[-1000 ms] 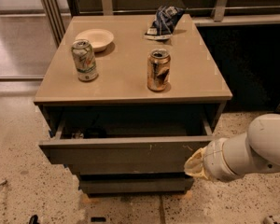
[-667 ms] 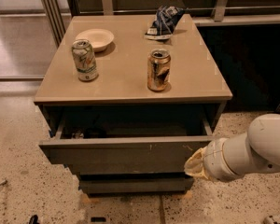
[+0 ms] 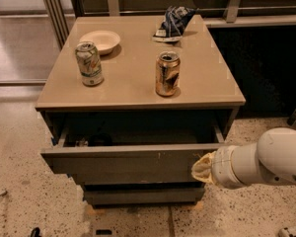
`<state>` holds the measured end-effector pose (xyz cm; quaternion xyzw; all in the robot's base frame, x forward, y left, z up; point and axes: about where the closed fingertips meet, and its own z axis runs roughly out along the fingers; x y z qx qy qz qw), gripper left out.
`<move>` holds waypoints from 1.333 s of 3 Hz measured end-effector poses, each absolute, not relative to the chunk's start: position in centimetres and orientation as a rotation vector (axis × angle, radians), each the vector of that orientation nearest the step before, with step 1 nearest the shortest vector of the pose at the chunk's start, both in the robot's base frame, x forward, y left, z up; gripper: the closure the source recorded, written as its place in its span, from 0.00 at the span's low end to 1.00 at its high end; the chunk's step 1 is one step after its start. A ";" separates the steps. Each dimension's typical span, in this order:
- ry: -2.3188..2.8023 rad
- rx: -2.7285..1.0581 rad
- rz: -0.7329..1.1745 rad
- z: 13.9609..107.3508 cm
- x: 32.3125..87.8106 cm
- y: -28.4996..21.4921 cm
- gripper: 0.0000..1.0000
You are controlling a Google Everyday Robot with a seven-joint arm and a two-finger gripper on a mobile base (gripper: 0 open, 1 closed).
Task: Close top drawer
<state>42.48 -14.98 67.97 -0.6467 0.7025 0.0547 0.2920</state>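
Observation:
The top drawer (image 3: 123, 164) of the beige cabinet stands pulled out, with a flat grey-brown front panel, pale scratches right of its middle and a dark interior above it. My gripper (image 3: 201, 168) is at the end of the white arm coming in from the right. Its pale tip sits against the right end of the drawer's front panel. The fingers are closed.
On the glossy tabletop (image 3: 207, 83) stand a green-white can (image 3: 89, 63), a brown can (image 3: 167, 73), a pale bowl (image 3: 99, 40) and a crumpled dark bag (image 3: 173, 22). A lower drawer front (image 3: 138, 195) shows beneath. Speckled floor surrounds the cabinet; dark shelving is at the right.

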 end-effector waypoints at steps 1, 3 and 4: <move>1.801 -1.700 0.099 67.6 45.3 -14.3 1.00; 1.730 -1.654 0.067 66.3 49.5 -12.9 1.00; 1.710 -1.625 0.056 65.8 50.9 -12.5 1.00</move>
